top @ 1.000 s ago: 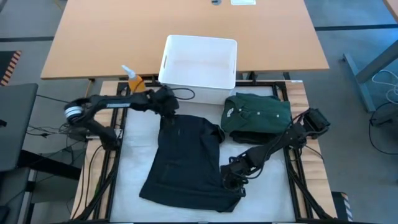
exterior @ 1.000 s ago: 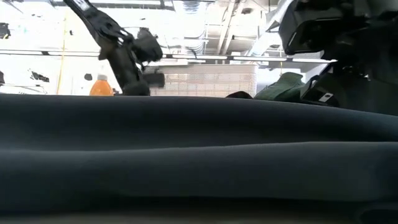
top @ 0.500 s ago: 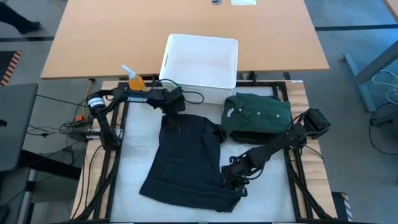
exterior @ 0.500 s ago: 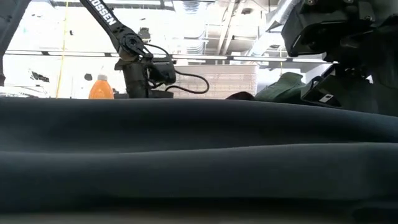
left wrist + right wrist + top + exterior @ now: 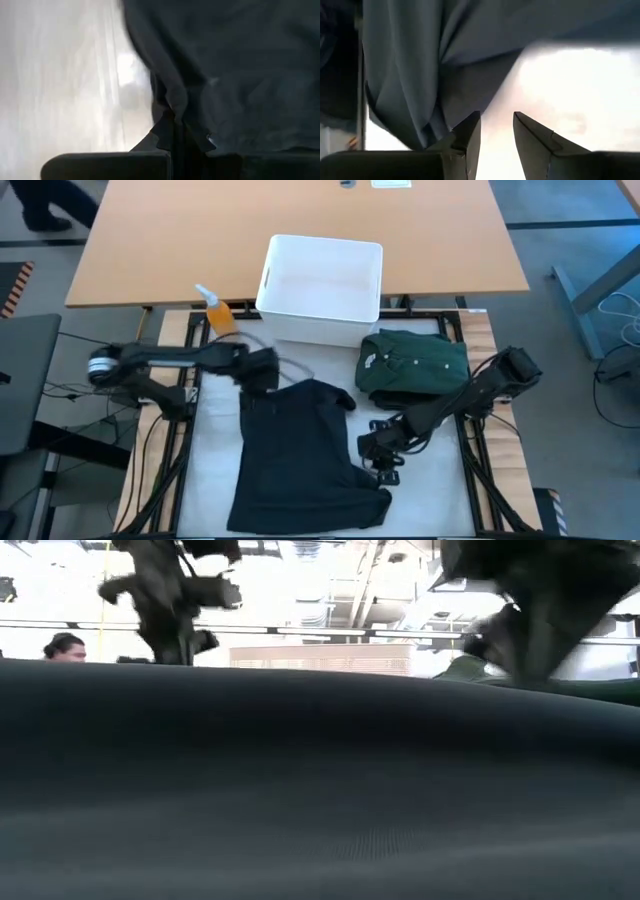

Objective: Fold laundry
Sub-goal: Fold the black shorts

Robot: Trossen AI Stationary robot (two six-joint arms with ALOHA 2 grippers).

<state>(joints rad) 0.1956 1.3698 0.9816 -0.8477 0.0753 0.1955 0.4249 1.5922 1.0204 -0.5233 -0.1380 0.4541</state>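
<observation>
The left gripper had its fingers clenched on the upper left corner of the black garment, which lay spread on the white counter. The right gripper kept its fingers half apart, at the garment's right edge; whether they held cloth I cannot tell. Compared with half a second before, the left gripper had closed and pulled the corner to the left.
</observation>
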